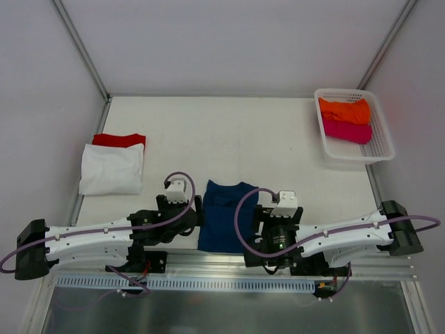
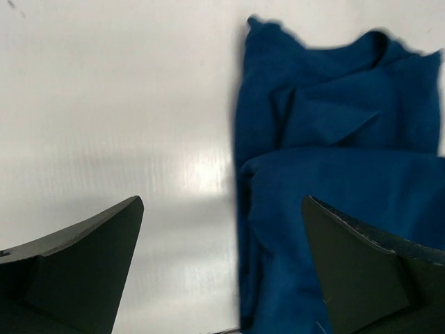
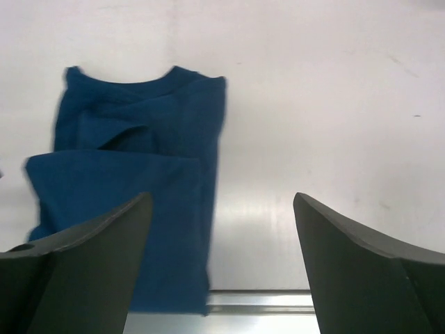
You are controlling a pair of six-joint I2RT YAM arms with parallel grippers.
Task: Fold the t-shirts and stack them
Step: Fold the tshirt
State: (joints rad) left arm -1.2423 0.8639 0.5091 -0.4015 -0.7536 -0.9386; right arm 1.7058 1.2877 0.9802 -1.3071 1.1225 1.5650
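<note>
Top external view: folded navy blue cloth t-shirt laid on white table.
It is flanked by the left gripper and right gripper, both spread wide, nothing held.

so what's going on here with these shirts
Two robot arms are folding t-shirts. A navy blue tee lies folded lengthwise between them, the left gripper and right gripper open beside it, holding nothing. A white tee sits on a red tee at far left; an orange tee and magenta tee lie in the basket.
</note>
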